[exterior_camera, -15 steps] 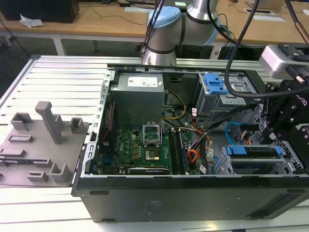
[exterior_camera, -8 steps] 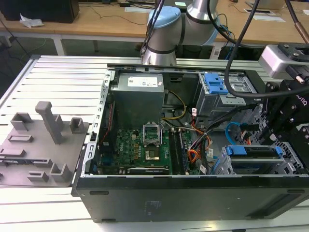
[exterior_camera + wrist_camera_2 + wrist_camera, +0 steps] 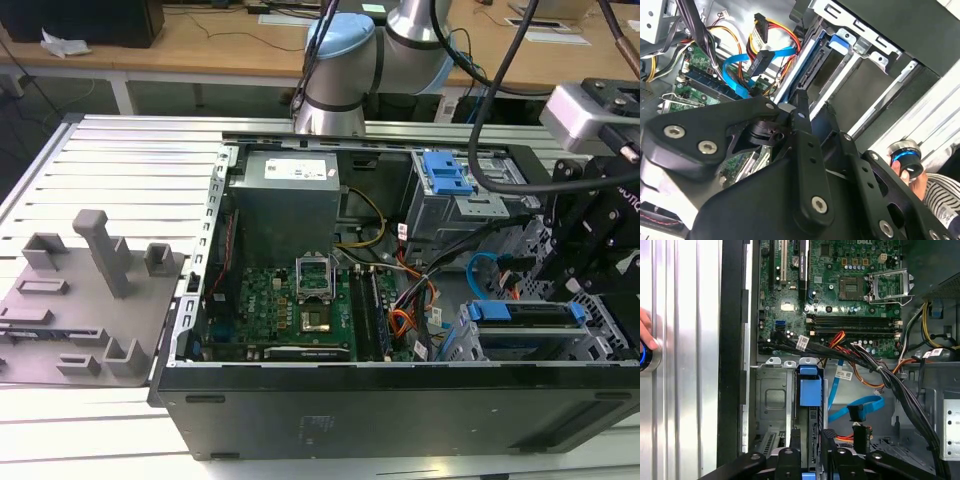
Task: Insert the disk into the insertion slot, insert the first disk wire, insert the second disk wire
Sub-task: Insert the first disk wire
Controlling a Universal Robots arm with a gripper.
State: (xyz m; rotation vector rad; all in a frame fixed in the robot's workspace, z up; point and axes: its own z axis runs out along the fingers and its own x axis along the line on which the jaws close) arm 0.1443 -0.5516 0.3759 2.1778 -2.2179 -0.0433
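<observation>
At the lower centre of the first wrist view, the claw (image 3: 811, 436) is sitting at the near end of the disk (image 3: 808, 390). The disk is standing edge-on in the insertion slot (image 3: 771, 400), its long axis running straight up-frame. Whether the claw is clenching it, I cannot tell.

Exterior view looks obliquely down on whole computer case (image 3: 400, 410); both wrist views sit close inside, sharing second disk wire (image 3: 730, 75) (image 3: 870, 401).

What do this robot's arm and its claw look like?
The arm is silver-grey tubing with light blue joint caps, and thick black cables hang beside it. The gripper is black, built of flat linked bars with silver screw heads.
</observation>
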